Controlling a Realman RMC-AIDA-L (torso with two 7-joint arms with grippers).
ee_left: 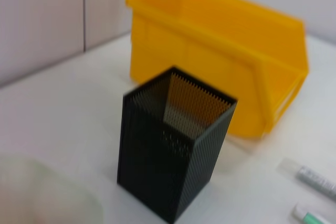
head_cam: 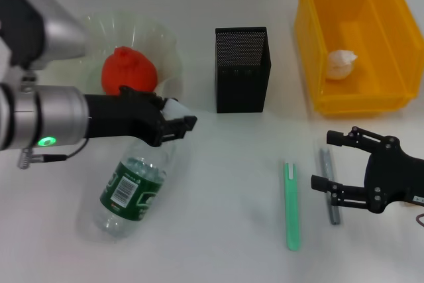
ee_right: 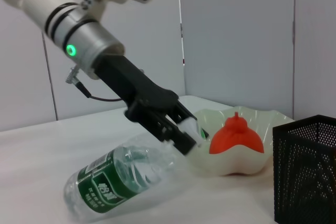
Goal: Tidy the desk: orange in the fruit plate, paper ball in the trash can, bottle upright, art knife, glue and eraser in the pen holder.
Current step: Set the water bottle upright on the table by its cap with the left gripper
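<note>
I'm seeing my left hand [head_cam: 177, 124] clamping the neck of the bottle [head_cam: 134, 186], which is lying tilted on the surface [head_cam: 225, 217] beside the fruit plate [head_cam: 165, 44] holding the orange [head_cam: 128, 69]. My right hand [head_cam: 339, 161] is hovering spread open over the grey pen [head_cam: 329, 187].

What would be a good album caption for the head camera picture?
Left gripper shut on the cap end of the lying bottle, orange in the fruit plate, right gripper open beside two pens.
</note>
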